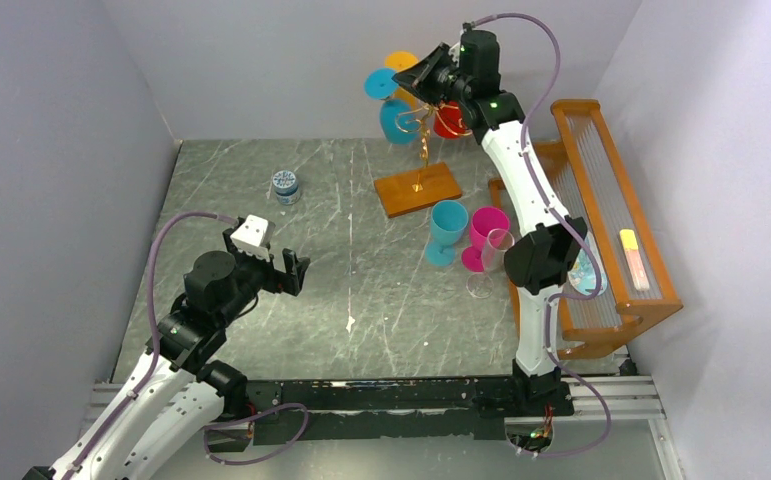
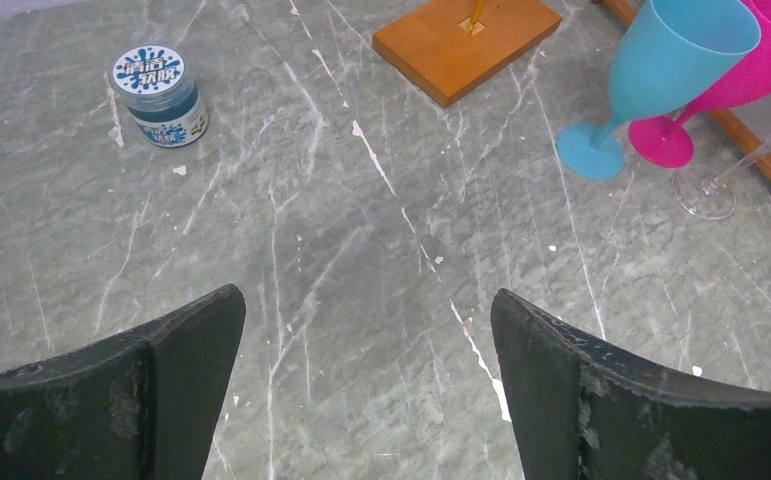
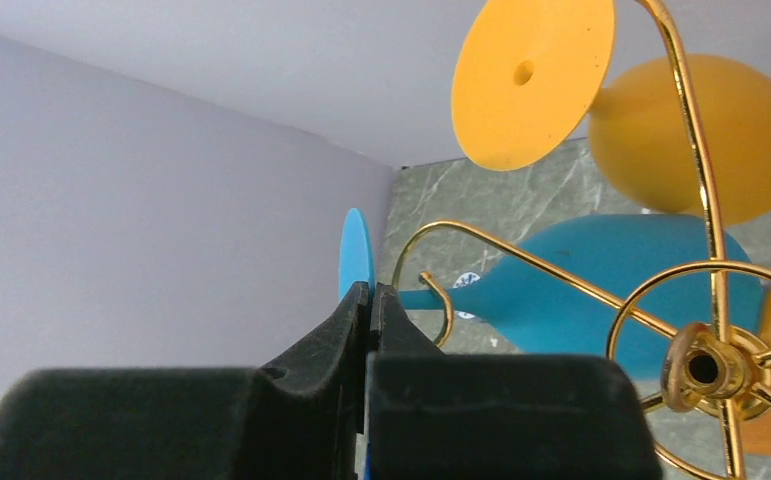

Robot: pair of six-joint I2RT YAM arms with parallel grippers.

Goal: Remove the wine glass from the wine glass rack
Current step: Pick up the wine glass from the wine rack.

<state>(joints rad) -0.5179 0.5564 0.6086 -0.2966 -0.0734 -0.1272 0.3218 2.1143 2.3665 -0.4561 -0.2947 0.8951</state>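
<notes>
**Blue Glass Pinched by Its Foot at the Top of the Gold Rack**

Nearest the bases, the left gripper (image 2: 366,293) is held well above the grey marbled table (image 1: 361,300), its fingers spread wide with nothing between them. Farther out, a turquoise glass (image 1: 448,225), a pink glass (image 1: 488,228) and a clear glass (image 1: 491,262) are stood upright near the wooden base of the wine glass rack (image 1: 418,188). High at the back, the right gripper (image 3: 371,290) is seen with its fingers pressed together, apparently on the thin edge of the foot of the blue wine glass (image 3: 601,280). That glass is hung bowl-down from a curled gold arm at the top of the rack, its stem laid in the hook, with an orange glass (image 3: 701,140) just beside it.

The lift-off is judged to be at hand. The foot would best be drawn level and outward along the wire until the stem is clear of the scroll's open end. It should be done slowly, since so slim a hold may slip and the bowl could be knocked against its orange neighbour. The blue glass is opaque and plastic-looking, with a rounded bowl, a short stem and a flat disc foot.
</notes>
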